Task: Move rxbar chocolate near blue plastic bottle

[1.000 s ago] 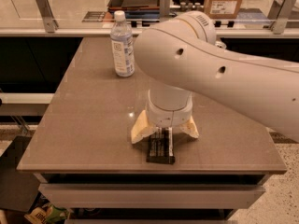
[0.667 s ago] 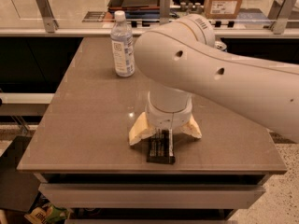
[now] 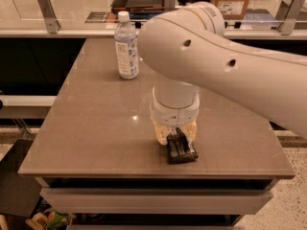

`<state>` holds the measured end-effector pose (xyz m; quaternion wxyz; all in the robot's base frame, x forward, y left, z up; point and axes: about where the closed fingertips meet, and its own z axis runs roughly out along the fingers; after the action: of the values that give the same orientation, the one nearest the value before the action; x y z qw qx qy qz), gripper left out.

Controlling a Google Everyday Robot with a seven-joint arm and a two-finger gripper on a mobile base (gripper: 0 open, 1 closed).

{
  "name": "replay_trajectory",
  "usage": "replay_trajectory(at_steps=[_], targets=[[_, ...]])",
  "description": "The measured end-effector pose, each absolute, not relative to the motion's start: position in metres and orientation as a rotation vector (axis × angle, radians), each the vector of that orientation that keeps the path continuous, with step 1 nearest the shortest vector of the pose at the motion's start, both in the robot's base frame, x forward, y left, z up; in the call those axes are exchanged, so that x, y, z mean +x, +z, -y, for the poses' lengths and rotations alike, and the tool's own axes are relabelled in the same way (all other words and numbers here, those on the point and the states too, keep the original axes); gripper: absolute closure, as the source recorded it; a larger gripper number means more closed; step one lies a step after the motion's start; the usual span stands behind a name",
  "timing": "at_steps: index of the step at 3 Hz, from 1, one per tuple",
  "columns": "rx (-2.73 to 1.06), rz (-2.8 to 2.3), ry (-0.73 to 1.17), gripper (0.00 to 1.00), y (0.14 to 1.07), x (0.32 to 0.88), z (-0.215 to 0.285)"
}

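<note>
Drawn inward since a moment ago, the cream fingers of the gripper [image 3: 176, 136] now clench the far end of the rxbar chocolate [image 3: 182, 150]. The robot's bulky white arm [image 3: 230, 66] sweeps in to the right of the blue plastic bottle [image 3: 126, 47] and hides much of the brown table [image 3: 86, 128] beyond it. The bottle stands upright and capped well in from the table's far edge; its contents cannot be made out. A cardboard box [image 3: 233, 1] sits behind it, off the table. The bar lies flat, well apart from the bottle, toward the near edge and to its right.
</note>
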<state>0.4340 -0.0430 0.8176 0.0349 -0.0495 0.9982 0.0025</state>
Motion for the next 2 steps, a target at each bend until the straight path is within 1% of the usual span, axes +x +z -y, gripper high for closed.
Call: replay_trajectory(at_steps=[1,2], targets=[[-0.152,-3.068,0.008,1.00,0.825,0.434,0.043],[-0.135,-3.012,0.006,1.00,0.824,0.444,0.057]])
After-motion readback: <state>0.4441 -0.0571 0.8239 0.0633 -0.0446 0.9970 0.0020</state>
